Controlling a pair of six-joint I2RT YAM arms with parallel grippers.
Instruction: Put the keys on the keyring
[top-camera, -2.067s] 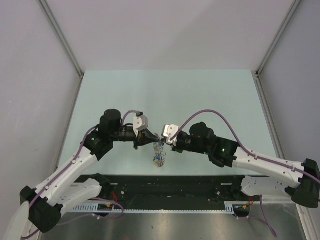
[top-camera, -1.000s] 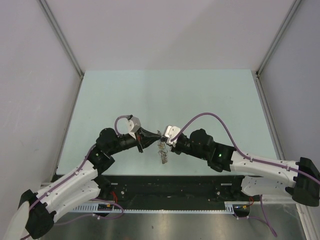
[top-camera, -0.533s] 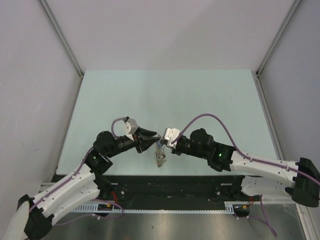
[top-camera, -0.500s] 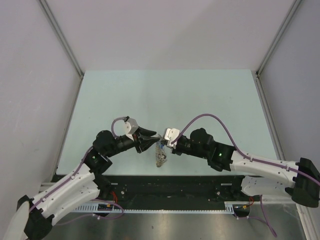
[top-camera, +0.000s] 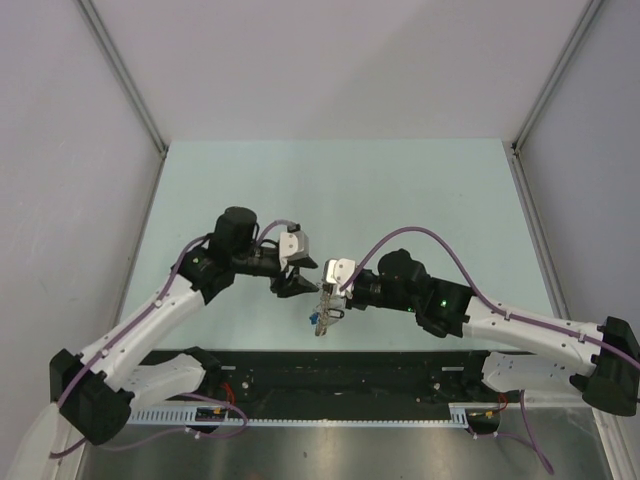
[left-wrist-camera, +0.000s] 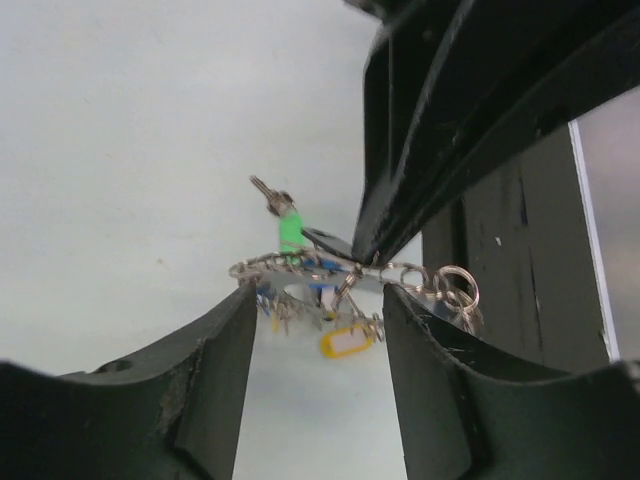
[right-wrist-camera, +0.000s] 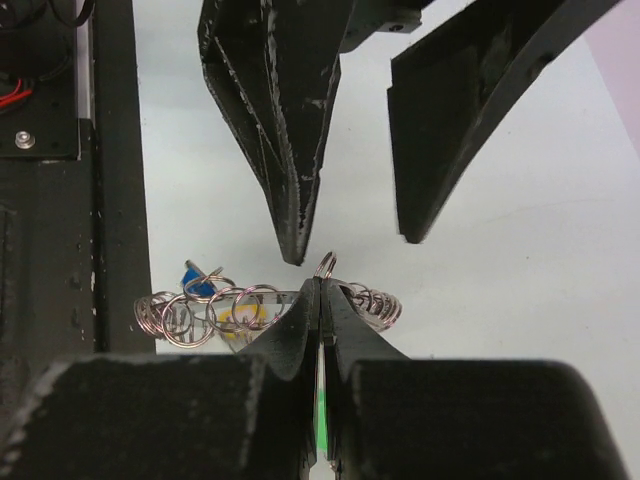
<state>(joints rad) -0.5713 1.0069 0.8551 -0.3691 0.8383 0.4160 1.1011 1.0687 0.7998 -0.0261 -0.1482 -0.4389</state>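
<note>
Listing from the left:

Item 1, left gripper (top-camera: 293, 284). Jaws well apart and holding nothing. In the right wrist view its two fingers (right-wrist-camera: 290, 140) point down at the top edge of the ring, one tip just beside a wire loop, with no contact visible.

Item 2, keyring (right-wrist-camera: 255, 303). Held off the table (top-camera: 400, 190) near its front edge, between the two grippers, and seen almost edge-on by both wrist cameras. Its rim carries a row of small wire loops.

Item 3, keys, bunched at the ring.
- green-headed key (left-wrist-camera: 290, 232): stands up above the rim.
- blue-headed key (right-wrist-camera: 200, 279): sits among the loops.
- yellow-headed key (left-wrist-camera: 345, 343): hangs below the ring.
- A few small silver blades dangle beside the yellow one.
- Every key that shows is at the ring, none apart from it. The pictures are too small to tell whether each one is truly threaded through a loop or only caught there.

Item 4, right gripper (right-wrist-camera: 320, 290). Closed tight, pinching the rim of the keyring between its fingertips and bearing its whole weight.

Status, judged: late in the task. Several keys appear hung. The open left claw at the rim suggests one key has been let go there, or that a new hold is being sought. Left to do: confirm that key is seated, and add any key not in view.
</note>
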